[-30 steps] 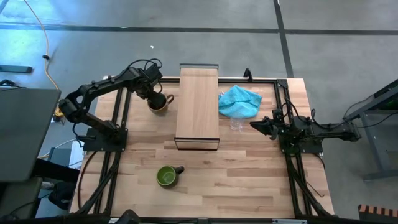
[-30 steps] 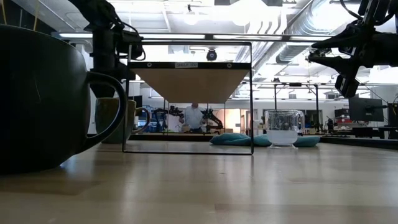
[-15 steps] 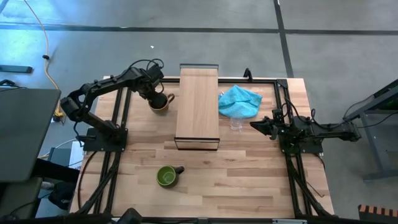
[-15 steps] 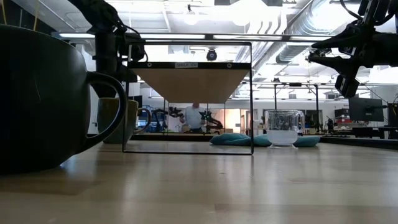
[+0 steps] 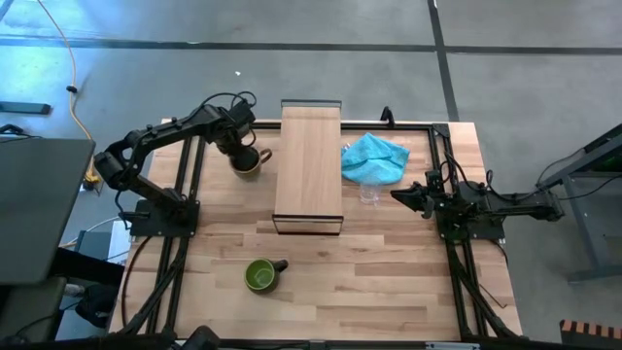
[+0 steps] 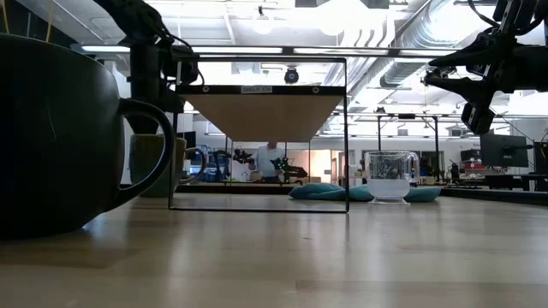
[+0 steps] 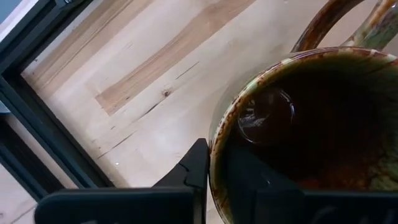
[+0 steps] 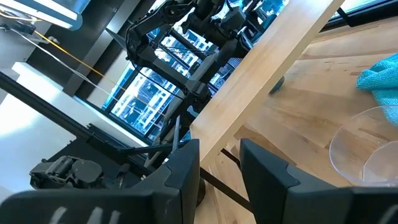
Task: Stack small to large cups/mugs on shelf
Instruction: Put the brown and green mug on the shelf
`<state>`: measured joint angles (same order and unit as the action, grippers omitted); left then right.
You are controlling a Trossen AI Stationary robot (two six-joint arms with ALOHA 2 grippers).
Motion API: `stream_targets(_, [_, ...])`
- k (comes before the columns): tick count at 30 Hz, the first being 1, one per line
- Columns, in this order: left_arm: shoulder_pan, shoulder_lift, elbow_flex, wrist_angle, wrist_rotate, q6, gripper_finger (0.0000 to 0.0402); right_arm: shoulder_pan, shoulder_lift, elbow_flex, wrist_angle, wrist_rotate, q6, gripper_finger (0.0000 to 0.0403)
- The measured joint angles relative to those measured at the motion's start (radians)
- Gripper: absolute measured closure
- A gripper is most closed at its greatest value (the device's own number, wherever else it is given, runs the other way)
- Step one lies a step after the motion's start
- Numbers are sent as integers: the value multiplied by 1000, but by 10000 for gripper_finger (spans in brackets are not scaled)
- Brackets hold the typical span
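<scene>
The brown-tan mug [image 5: 249, 161] is left of the shelf [image 5: 309, 167], upright, with its handle toward the shelf. My left gripper [image 5: 237, 148] is shut on it; it also shows in the low view [image 6: 157, 167]. The dark green mug [image 5: 260, 275] stands on its base near the table's front edge and looms large in the low view [image 6: 51, 137]. The clear glass cup [image 5: 369, 194] stands right of the shelf, by the turquoise cloth [image 5: 375, 157]. My right gripper [image 5: 397, 195] is open, a little right of the glass cup. My left gripper holds the brown mug by its rim [image 7: 214, 155], on the side away from the handle. One finger [image 7: 196, 168] is outside the wall and the other inside the mug. The fingers come from above, slanting down. The mug is upright; whether its base is on the table, I cannot tell.
The shelf stands on a thin dark frame [image 6: 346, 137] with open room under its board. The arms' dark base frames [image 5: 185, 194] [image 5: 449, 233] run along the table's left and right sides. A person [image 6: 272, 161] is in the room far behind the table.
My left gripper has come down a little and shut on the brown mug. The mug stays upright.
</scene>
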<state>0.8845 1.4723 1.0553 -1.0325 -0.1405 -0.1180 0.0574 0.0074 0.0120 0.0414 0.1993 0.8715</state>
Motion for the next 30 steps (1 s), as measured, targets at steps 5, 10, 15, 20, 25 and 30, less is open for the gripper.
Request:
stream_targets(5, [0,-12,-1,-26,2,106,383,0,0,0,0,0,0,297])
stream_targets(10, [0,-32,-2,-46,29,226,385,0,0,0,0,0,0,297])
stream_targets(15, [0,-35,-3,-61,83,352,387,0,0,0,0,0,3,297])
stream_targets(20, [-1,-35,-4,-45,105,403,387,0,0,0,-1,0,10,297])
stream_targets(25, [-1,-35,-4,-10,104,402,359,0,0,0,0,1,11,297])
stream_targets(30, [-1,-33,-4,20,103,402,320,0,0,0,0,11,10,297])
